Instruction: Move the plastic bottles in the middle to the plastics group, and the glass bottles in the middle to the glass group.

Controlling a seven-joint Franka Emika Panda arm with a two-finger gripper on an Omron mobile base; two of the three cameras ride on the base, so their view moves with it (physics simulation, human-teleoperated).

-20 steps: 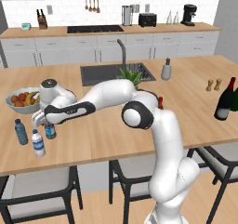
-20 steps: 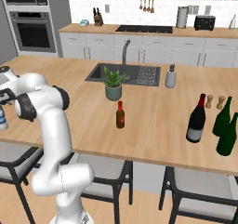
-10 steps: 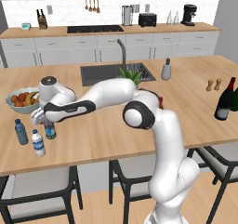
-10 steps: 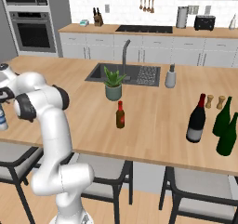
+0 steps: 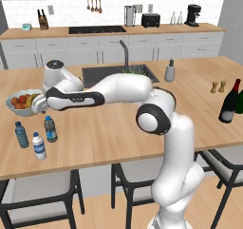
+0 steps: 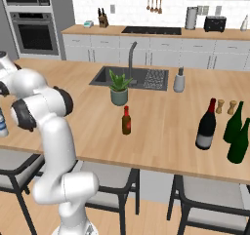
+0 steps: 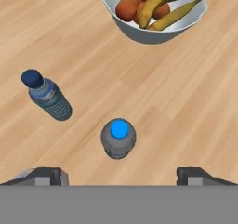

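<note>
The greyish plastic bottle (image 5: 50,128) stands upright on the island's left end, next to the plastics group: a blue-tinted bottle (image 5: 21,134) and a blue-capped white bottle (image 5: 39,146). My gripper (image 5: 40,104) hovers open above it with nothing held. In the hand view the greyish bottle (image 7: 118,137) is straight below the open gripper (image 7: 119,175), with the blue-tinted bottle (image 7: 47,98) to its left. The small brown bottle (image 6: 126,121) stands mid-island. The tall near-black wine bottle (image 6: 206,126) stands at the right, beside the dark green glass bottles (image 6: 235,131).
A fruit bowl (image 5: 11,101) with oranges and bananas sits just behind my gripper. A potted plant (image 6: 118,88) and the sink (image 6: 105,76) lie mid-island. Wooden shakers (image 6: 226,107) stand behind the glass bottles. Stools line the near edge.
The jaws have finished opening and the hand has lifted up and back from the greyish bottle, which stays standing by the two other water bottles.
</note>
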